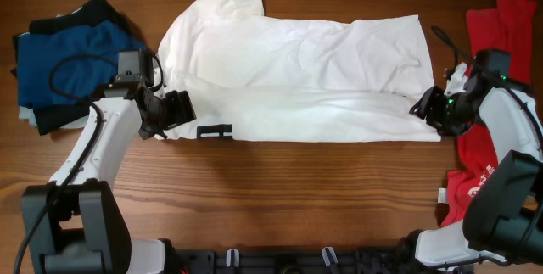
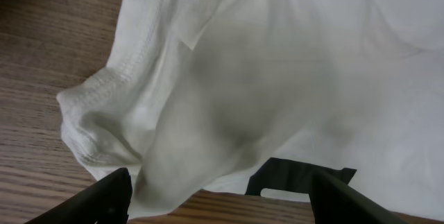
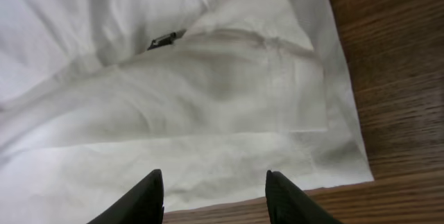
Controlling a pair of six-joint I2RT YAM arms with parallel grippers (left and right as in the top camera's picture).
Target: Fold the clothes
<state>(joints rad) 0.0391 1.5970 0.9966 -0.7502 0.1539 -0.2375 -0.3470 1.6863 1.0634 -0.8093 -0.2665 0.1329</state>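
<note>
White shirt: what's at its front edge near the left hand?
A black bar print shows on the white shirt's own cloth, at its front edge. The rest of the print is covered.

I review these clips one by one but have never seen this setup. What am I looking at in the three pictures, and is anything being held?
The top picture looks down on a wooden table with two robot arms, each ending in a two-finger tool. The other two pictures come from cameras on the wrists, so the dark prongs at the bottom are each tool's own fingers. A white T-shirt, partly folded, lies across the middle. Folded blue and dark garments sit at the robot's left, a red shirt at its right. The left tool and right tool stand at the shirt's two ends, both open over the cloth, holding nothing.
</note>
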